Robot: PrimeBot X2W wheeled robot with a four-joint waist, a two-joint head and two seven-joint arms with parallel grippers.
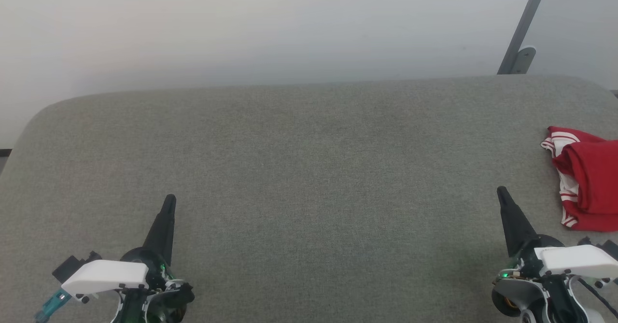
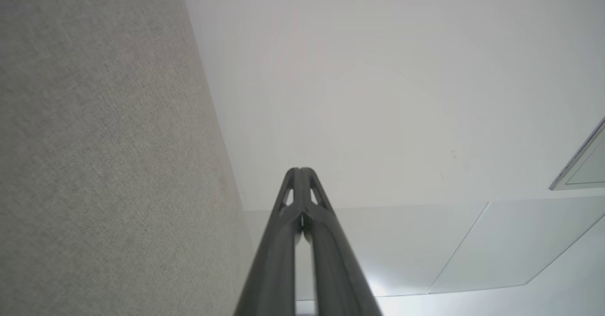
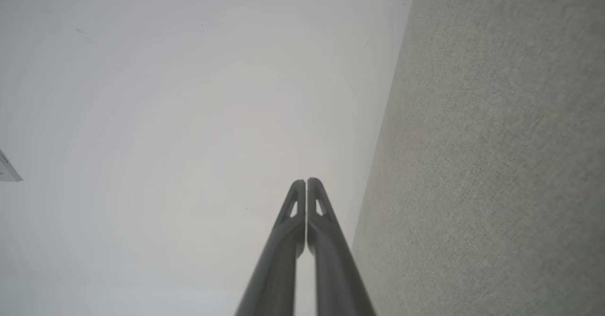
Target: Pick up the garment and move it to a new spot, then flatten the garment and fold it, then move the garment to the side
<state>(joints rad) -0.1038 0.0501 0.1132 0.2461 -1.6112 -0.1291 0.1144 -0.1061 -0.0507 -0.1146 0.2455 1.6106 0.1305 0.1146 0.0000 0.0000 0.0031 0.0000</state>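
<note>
While both jaws clench empty, the garment (image 1: 593,180) lies far right on grey fabric (image 1: 309,168) (pale wall (image 1: 241,23) behind).

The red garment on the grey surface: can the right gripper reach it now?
Probably yes. The garment lies close beside the right gripper, with bare grey surface between them; the gripper is shut, though.

Grey fabric table (image 1: 299,168); pale wall (image 1: 241,23) behind; grey metal bracket (image 1: 524,28) upper right
</note>
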